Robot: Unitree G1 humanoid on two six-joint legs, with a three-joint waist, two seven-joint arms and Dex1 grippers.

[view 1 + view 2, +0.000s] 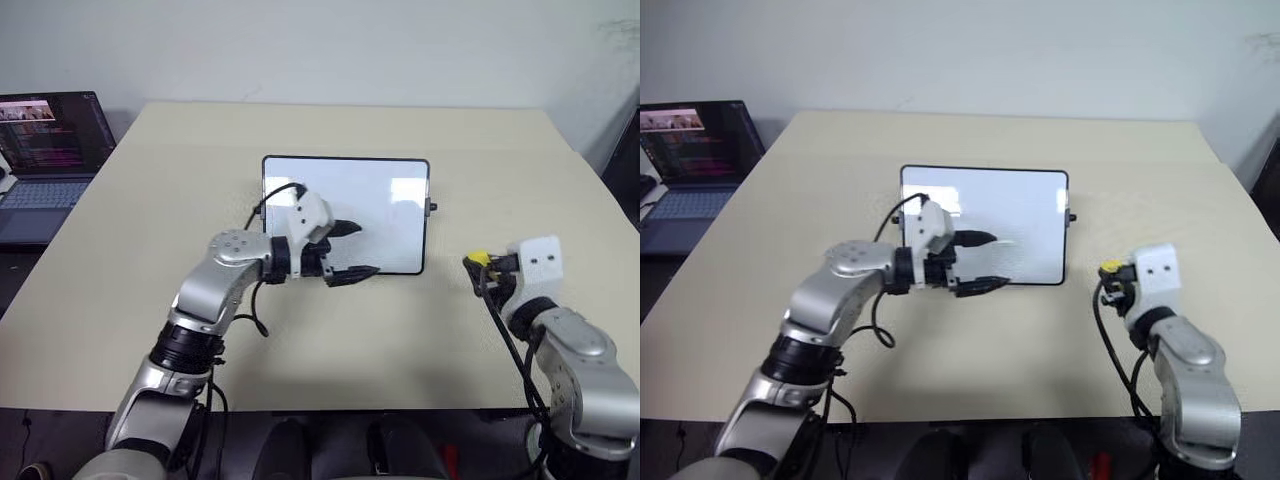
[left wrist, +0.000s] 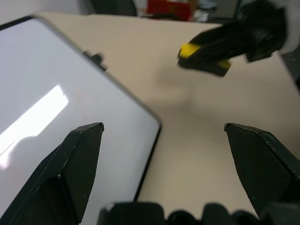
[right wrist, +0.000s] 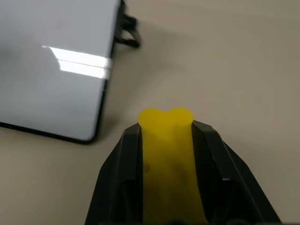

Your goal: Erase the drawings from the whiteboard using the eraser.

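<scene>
The whiteboard [image 1: 385, 205] lies flat in the middle of the table, glossy white with a thin black frame and a small knob [image 1: 432, 207] on its right side. No drawings show on its visible surface; my left hand hides part of it. My left gripper [image 1: 368, 248] hovers open over the board's near edge, pointing right, with nothing between its fingers [image 2: 75, 159]. To the right of the board, over bare table, my right gripper [image 1: 478, 266] is shut on the yellow eraser [image 3: 168, 154]. The left wrist view shows the eraser [image 2: 190, 49] pinched between the black fingers beyond the board's corner.
The beige table [image 1: 300, 340] has bare room around the board. An open laptop [image 1: 45, 150] sits on a lower surface off the table's left side. A pale wall runs behind the far edge.
</scene>
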